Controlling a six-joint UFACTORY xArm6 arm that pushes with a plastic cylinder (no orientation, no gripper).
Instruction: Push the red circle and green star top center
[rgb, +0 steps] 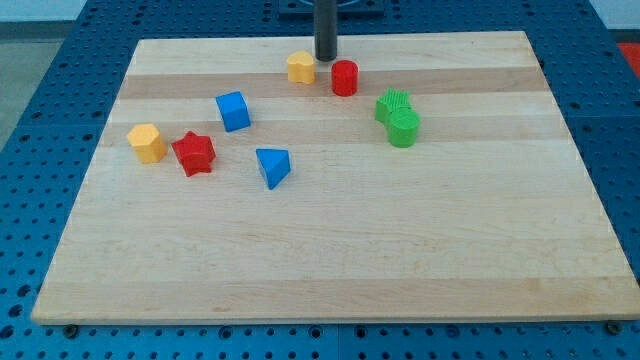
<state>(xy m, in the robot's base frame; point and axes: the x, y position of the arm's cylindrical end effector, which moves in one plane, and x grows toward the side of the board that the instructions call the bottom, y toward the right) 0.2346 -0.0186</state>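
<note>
Near view's top — my tip (326, 58) between yellow block (300, 67), red circle (344, 77); rod top cropped.

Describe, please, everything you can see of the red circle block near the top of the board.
The red circle is a short upright cylinder of plain matte red, plastic by its look, standing flat on the wooden board near the top center. My tip stands just up and to the view's left of it; whether they touch cannot be told. The yellow block sits close on its left, with a small gap. Nothing rests on it.
</note>
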